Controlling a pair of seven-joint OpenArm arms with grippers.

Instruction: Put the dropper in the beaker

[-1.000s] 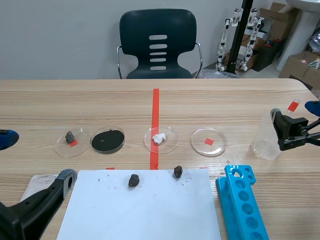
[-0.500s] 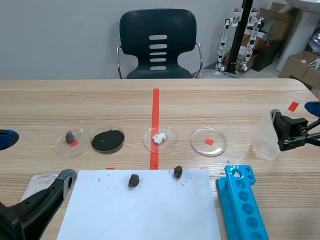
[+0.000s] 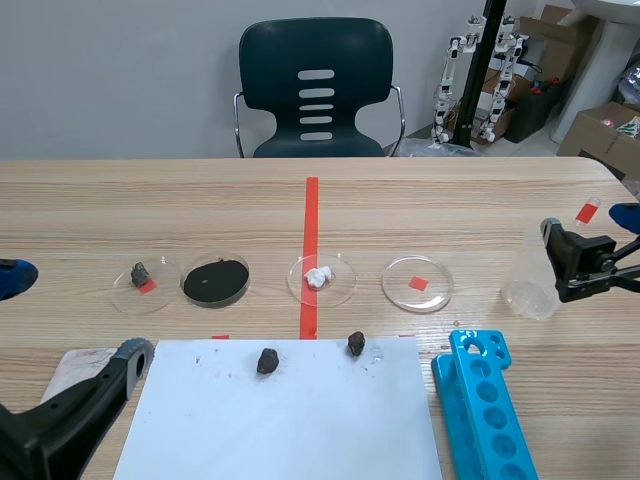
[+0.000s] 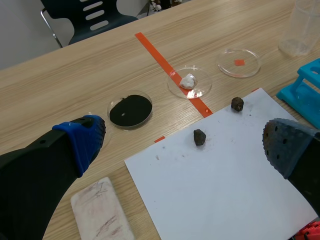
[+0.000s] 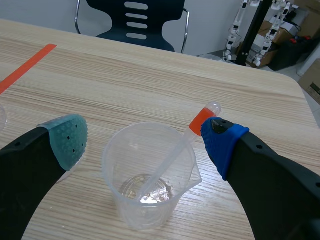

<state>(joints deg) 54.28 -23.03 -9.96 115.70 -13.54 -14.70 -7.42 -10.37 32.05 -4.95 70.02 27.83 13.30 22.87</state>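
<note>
A clear plastic beaker (image 5: 150, 175) stands upright on the wooden table at the right side (image 3: 528, 285). The dropper (image 5: 176, 152), a clear tube with an orange-red band below its bulb (image 3: 587, 211), stands slanted inside it, tip at the bottom and stem leaning on the rim. My right gripper (image 5: 145, 137) is open, with one finger on each side of the beaker and neither touching it; in the scene view the right gripper (image 3: 596, 240) sits at the right edge. My left gripper (image 4: 182, 145) is open and holds nothing, hovering over the near left of the table (image 3: 75, 312).
Several petri dishes (image 3: 321, 279) lie in a row across the middle. A white sheet (image 3: 280, 420) with two dark lumps (image 3: 267, 361) lies near the front. A blue test tube rack (image 3: 482, 400) is beside it, and a pale block (image 4: 100, 217) lies at the left.
</note>
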